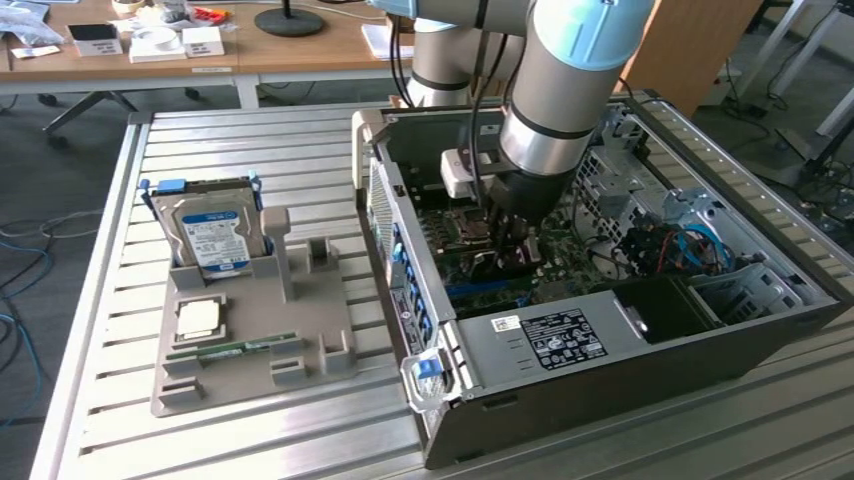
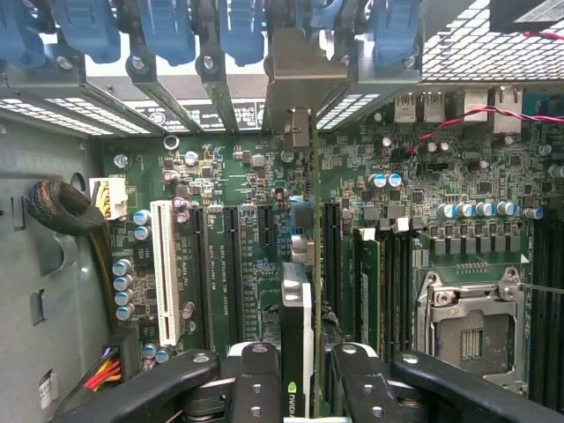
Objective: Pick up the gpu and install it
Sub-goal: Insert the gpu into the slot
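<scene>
Exterior view: found gripper [image 1: 513, 248] down inside open computer case [image 1: 627, 390], hard drive [image 1: 211, 240] standing in grey holder [image 1: 234, 375] well apart on exterior view's left. Wrist view: saw 2 fingers [image 2: 256, 374] pinching gpu [image 2: 297, 308] edge-on, just above green motherboard [image 2: 220, 163] slots, bracket end toward blue-clipped rear slot covers [image 2: 211, 84].

A ribbed aluminium table [image 1: 240, 150] fills the middle ground. At eleven o'clock stands a wooden desk [image 1: 307, 55] bearing a black round stand base [image 1: 290, 22] and white boxes [image 1: 203, 42]. The dark grey floor [image 1: 67, 170] at nine o'clock carries loose cables [image 1: 30, 245]. A wooden panel [image 1: 687, 50] stands at one o'clock.
</scene>
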